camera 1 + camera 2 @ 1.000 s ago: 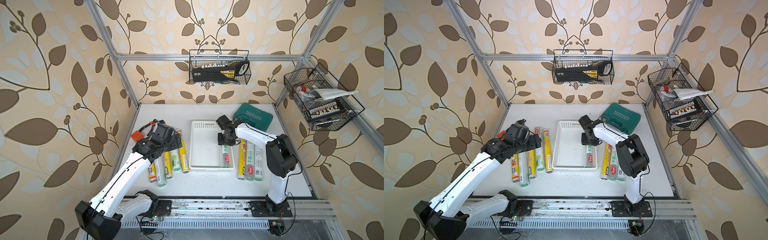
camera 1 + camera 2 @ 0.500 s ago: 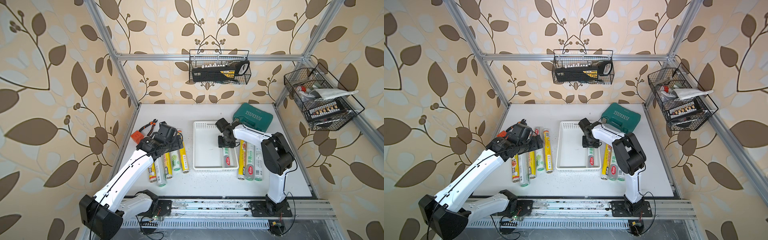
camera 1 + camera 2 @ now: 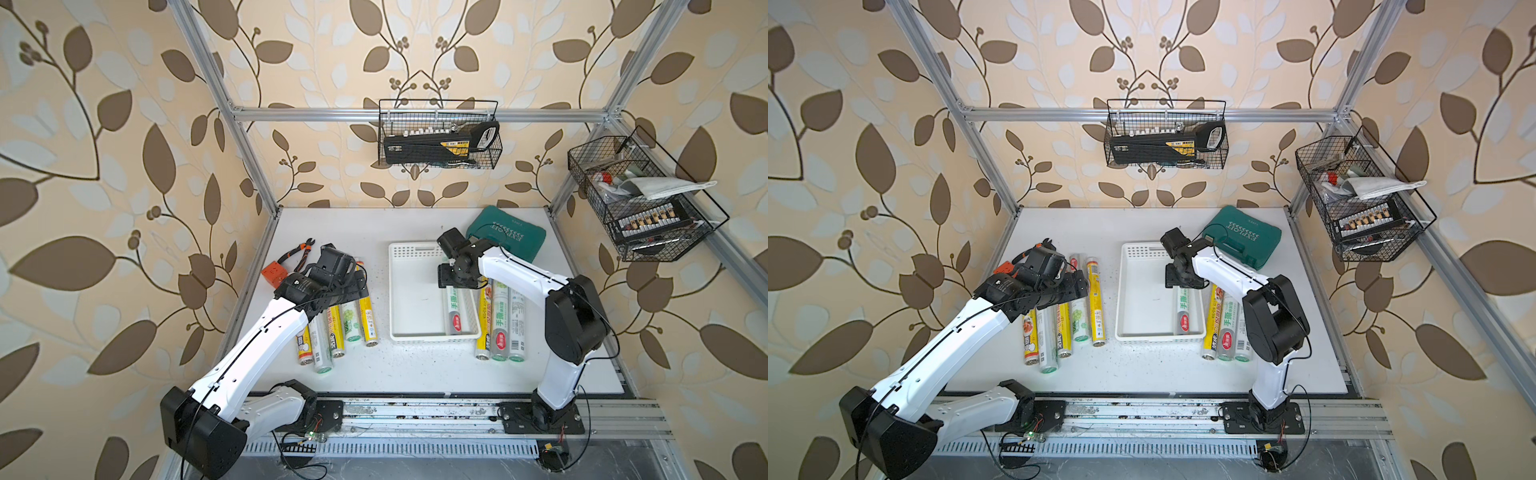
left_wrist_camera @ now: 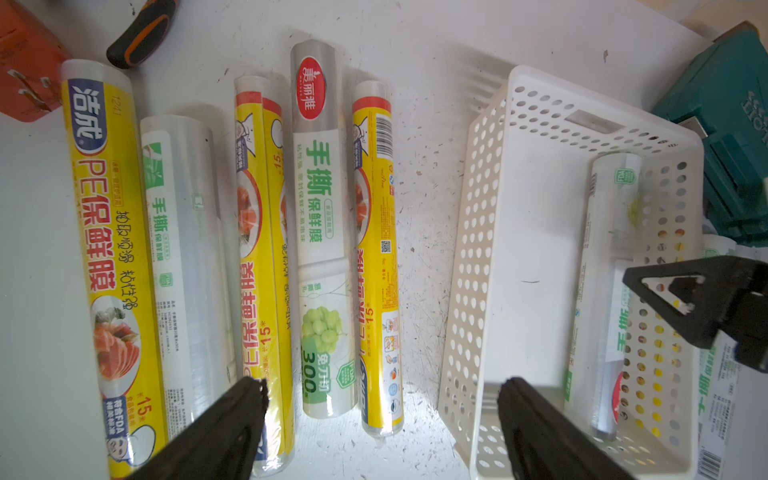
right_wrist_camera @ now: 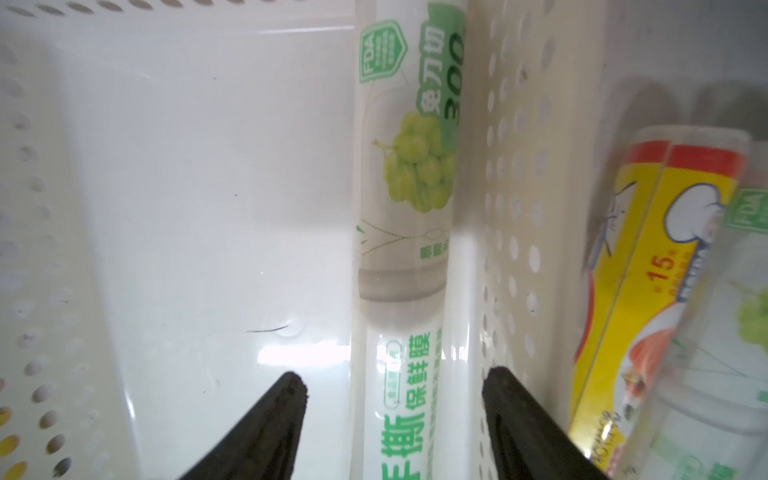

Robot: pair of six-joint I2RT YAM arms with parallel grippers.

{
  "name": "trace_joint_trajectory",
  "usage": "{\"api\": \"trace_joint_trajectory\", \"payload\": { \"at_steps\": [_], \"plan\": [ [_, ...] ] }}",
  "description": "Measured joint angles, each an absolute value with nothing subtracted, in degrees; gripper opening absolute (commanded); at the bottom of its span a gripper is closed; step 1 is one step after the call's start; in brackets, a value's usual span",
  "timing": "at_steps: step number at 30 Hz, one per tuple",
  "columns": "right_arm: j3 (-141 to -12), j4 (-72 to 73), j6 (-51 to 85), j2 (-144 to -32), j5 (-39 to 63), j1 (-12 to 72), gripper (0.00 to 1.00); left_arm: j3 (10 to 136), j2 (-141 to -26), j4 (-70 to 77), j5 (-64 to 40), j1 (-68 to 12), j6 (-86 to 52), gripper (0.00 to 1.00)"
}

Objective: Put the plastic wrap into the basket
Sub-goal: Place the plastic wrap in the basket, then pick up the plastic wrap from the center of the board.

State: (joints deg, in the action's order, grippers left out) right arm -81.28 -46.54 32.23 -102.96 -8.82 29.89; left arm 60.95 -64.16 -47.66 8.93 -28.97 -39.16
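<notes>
White lattice plastic forms the basket (image 3: 392, 291), and one roll of plastic wrap (image 3: 455, 311) already lies inside it, flat on the floor against the wall on the right arm's side. The right gripper (image 5: 392, 384) hangs directly above the far part of that roll. Its jaws stand apart, one on each side of the roll with a visible gap on both, so nothing is clamped. Three more rolls (image 3: 500, 320) lie side by side on the table (image 3: 415, 365), just past the basket wall on this gripper's outer side.

The left gripper (image 4: 383, 386) hovers with its jaws wide apart and empty over a row of five rolls (image 3: 332, 328). Below the gap between its fingertips lie a clear green-printed roll (image 4: 322, 232) and a yellow roll (image 4: 376, 249). The yellow one is nearest the basket, which sits just to this gripper's inner side.

Every roll's long axis runs parallel to the basket's long walls, away from the robot. In the left wrist view the jaw line crosses that axis squarely. Judged from this, the left arm is better placed for the five rolls and the right for the three. Either would need only a short sideways carry with no turning of the roll.
</notes>
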Motion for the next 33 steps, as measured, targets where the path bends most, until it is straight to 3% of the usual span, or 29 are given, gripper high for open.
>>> {"api": "trace_joint_trajectory", "payload": {
  "at_steps": [11, 21, 30, 33],
  "plan": [
    [-74.7, -48.6, 30.1, -83.2, -5.7, 29.9, 0.73, 62.7, -68.8, -46.8, 8.4, -29.0, -39.0, 0.93],
    [-66.4, -50.1, 28.9, -71.8, -1.0, 29.9, 0.74, 63.3, -73.6, -45.8, 8.0, -29.0, -39.2, 0.93],
    [-62.0, -50.4, 28.4, -65.6, 2.2, 29.9, 0.74, 63.3, -79.5, -42.4, 6.1, -29.0, -41.2, 0.74],
    [-61.0, -50.3, 28.3, -65.3, 3.3, 29.8, 0.74, 63.3, -81.7, -41.4, 5.8, -29.0, -41.7, 0.72]
  ]
}}
